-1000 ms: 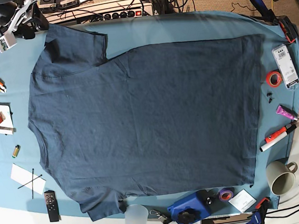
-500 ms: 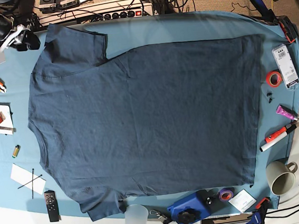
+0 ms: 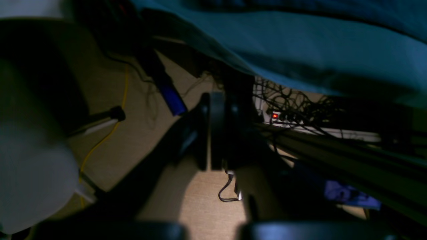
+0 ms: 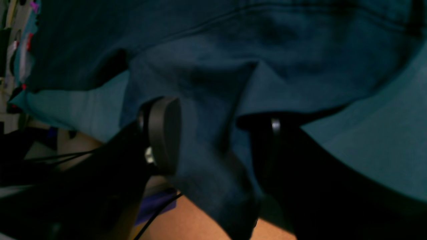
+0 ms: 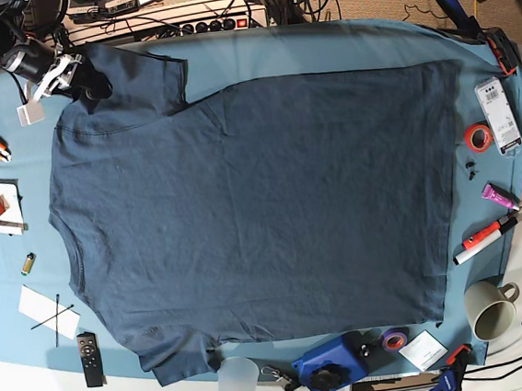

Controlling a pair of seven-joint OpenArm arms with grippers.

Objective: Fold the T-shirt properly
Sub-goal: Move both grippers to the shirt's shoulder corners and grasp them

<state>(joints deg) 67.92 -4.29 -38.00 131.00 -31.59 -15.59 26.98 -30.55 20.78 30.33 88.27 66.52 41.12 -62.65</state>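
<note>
Dark navy cotton T-shirt (image 5: 253, 205) lies flat on the worktop (image 5: 339, 45); right end effector (image 4: 213, 133), jaws wide, straddles its far-left sleeve; left end effector (image 3: 218, 130) looks almost closed, holding nothing.

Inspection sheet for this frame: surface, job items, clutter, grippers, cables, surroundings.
Surface: teal table cloth covers the table.
Job's things: T-shirt spread flat, unfolded.
Clutter: mug, red tape roll, markers, remote, clear cup around the edges.
Grippers: right gripper open, straddling a sleeve corner; left gripper off the table, holding nothing.
Cables: tangle and power strip behind the table.
Surroundings: tan floor.
</note>
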